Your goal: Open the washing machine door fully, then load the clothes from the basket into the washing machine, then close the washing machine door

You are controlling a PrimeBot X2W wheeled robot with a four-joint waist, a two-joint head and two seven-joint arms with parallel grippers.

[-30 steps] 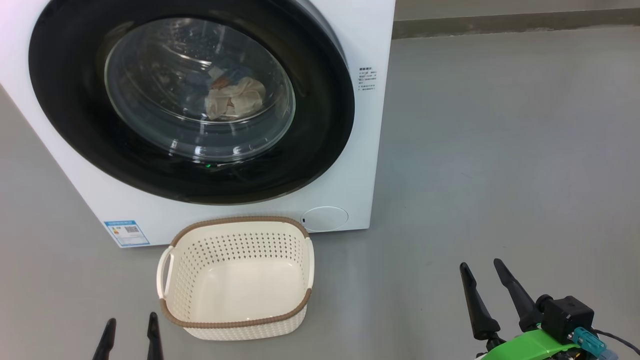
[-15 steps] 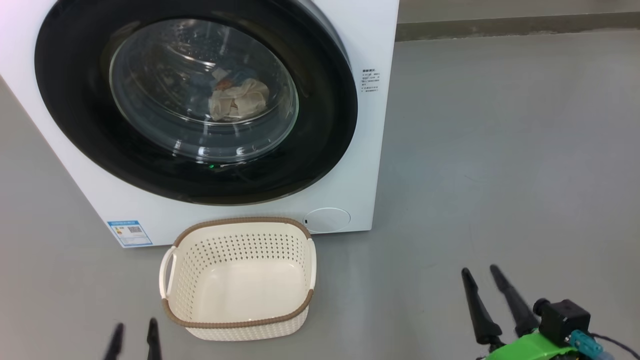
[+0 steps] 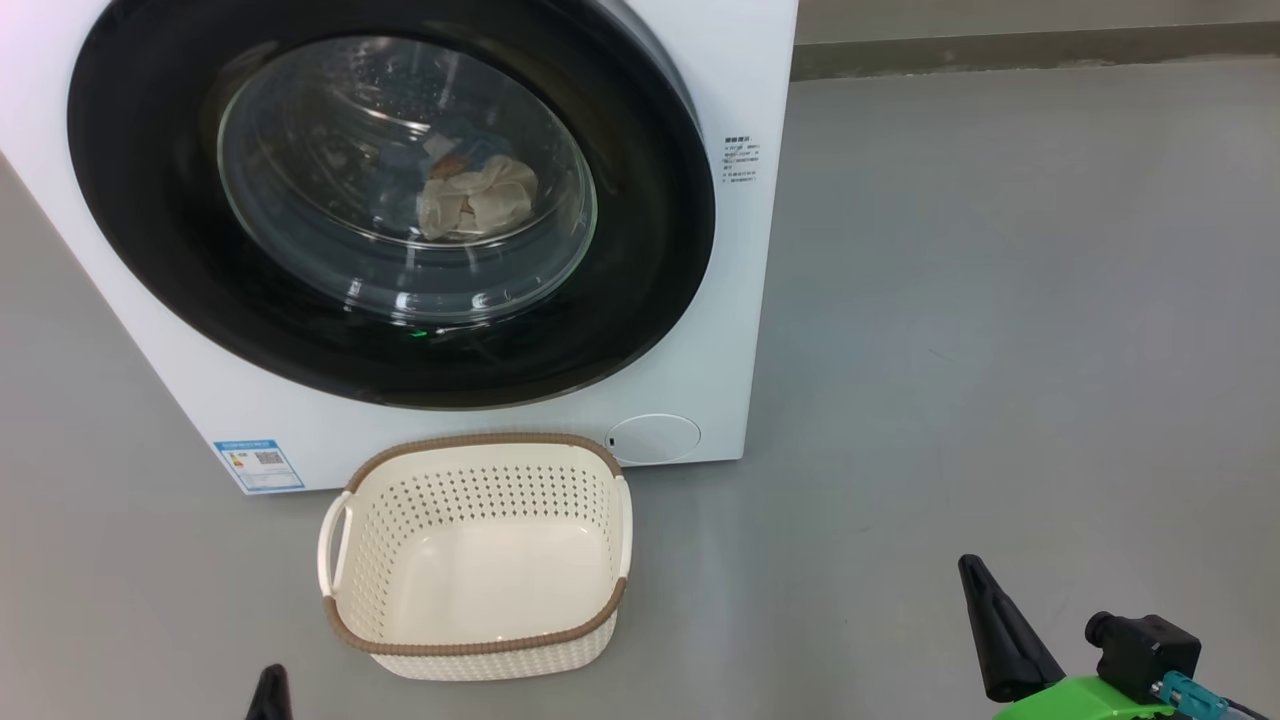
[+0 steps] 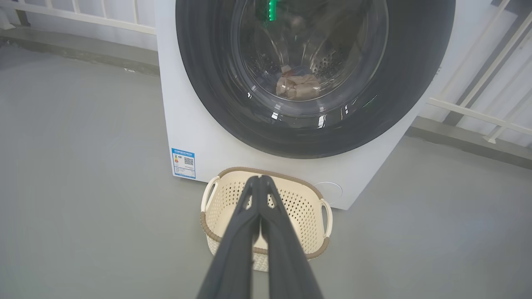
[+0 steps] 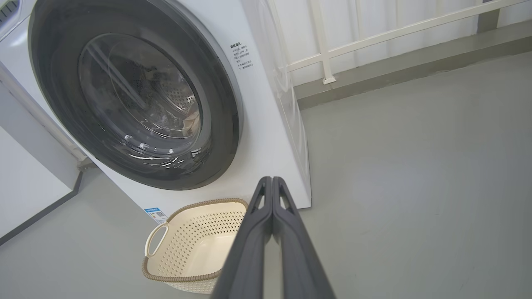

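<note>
- My left gripper (image 3: 270, 690), low at the left of the head view, is clenched on nothing. Its wrist camera shows both fingers (image 4: 241, 232) pressed together, short of the basket.
- The basket (image 3: 480, 439), cream perforated plastic with a brown woven-look rim, sits empty on the grey floor (image 3: 1000, 350) just in front of the machine. I judge it light, rigid and quick to skid, best taken by a side handle.
- The washing machine door (image 3: 330, 200), a glossy black rim around bulging glass, is shut flush. It looks stiff and slick, so I would hook its outer edge rather than the glass. I cannot make out a handle recess.
- The clothes (image 3: 475, 195), a cream-beige piece with some blue behind it, lie in the drum behind the glass. They look soft, limp and light, to be pinched at a fold.
- The washing machine (image 3: 735, 330) is a white box, and loading looks done.
- My right gripper (image 3: 985, 600), low right, is closed tip to tip and empty, well apart from the machine.
</note>
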